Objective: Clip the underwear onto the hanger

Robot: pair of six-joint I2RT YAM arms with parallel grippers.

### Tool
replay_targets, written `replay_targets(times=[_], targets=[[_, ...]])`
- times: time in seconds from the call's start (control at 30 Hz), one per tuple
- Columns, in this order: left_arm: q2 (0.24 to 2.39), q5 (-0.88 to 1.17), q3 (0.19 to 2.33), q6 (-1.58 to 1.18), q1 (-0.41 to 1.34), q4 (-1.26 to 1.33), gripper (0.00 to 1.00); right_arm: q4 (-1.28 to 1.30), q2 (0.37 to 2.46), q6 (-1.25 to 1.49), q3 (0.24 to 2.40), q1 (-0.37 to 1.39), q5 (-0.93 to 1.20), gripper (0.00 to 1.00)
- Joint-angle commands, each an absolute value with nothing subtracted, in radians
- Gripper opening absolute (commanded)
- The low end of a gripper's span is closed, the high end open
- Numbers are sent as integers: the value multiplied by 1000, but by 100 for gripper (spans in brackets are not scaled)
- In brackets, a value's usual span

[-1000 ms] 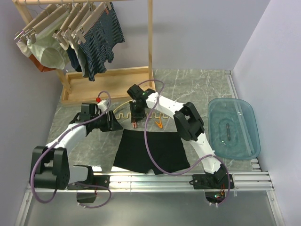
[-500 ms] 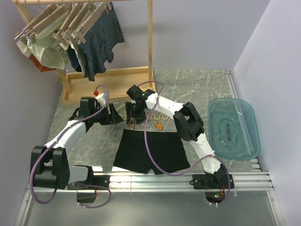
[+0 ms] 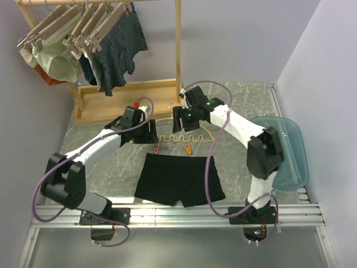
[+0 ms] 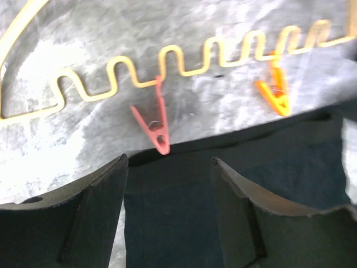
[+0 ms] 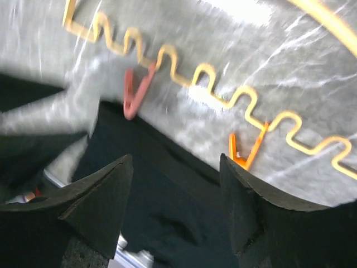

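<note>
On the counter [image 3: 111, 167], mid-field, the hanger [image 3: 182, 138] lies flat, wavy bar on the side nearer the arm bases, arch toward the back wall. The underwear [image 3: 179, 180] lies spread flat just on the near side of it, waistband toward the bar, legs toward the bases, about as wide as the hanger. Two clips hang off the wavy bar, pointing at the waistband: red clip [image 4: 153, 120] on the left, orange clip [image 4: 276, 92] on the right. In the left wrist view the red clip's tip sits right at the waistband edge, can't tell if it bites the fabric; the orange clip's tip ends just short of the edge. Left pincer [image 3: 152, 135] is over the left end of the hanger, beside the red clip, fingers spread, nothing between them; its camera looks down past both fingers at the clip and the black fabric. Right pincer [image 3: 179, 124] is above the arch near the middle of the hanger, also spread and holding nothing; its view is motion-blurred. Back left: wooden rack [image 3: 178, 44] with beige clip hangers [image 3: 92, 25] carrying striped shorts [image 3: 120, 50] and pale green briefs [image 3: 58, 64]. Far right: blue translucent tray [image 3: 293, 151], partly hidden by the right arm
</note>
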State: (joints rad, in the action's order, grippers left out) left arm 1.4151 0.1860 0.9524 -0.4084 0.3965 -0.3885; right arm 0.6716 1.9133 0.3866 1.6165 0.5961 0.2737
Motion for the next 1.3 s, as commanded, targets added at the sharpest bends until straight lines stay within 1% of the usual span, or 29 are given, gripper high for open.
replay_targets(times=[0.0,0.13,0.17,0.23,0.57,0.83,1.0,1.27], targets=[[1465,48,1017,-472,437,-459,66,577,1803,186,1482,611,359,70],[1551,3,1066,-485,483,-506,63,523,1723,153,1364,604,353,70],[1565,-36,1081,-486,497,-515,63,522,1715,152,1355,601,348,70],[1606,-43,1095,-492,506,-541,60,517,1700,149,1342,592,333,70],[1749,-123,1193,-508,535,-592,54,511,1661,133,1278,554,371,70],[1839,-141,1261,-514,538,-624,52,505,1641,124,1259,554,382,70],[1865,-138,1279,-525,551,-629,53,503,1641,124,1249,543,388,70],[1899,-149,1319,-531,554,-635,51,503,1638,121,1236,535,405,70]])
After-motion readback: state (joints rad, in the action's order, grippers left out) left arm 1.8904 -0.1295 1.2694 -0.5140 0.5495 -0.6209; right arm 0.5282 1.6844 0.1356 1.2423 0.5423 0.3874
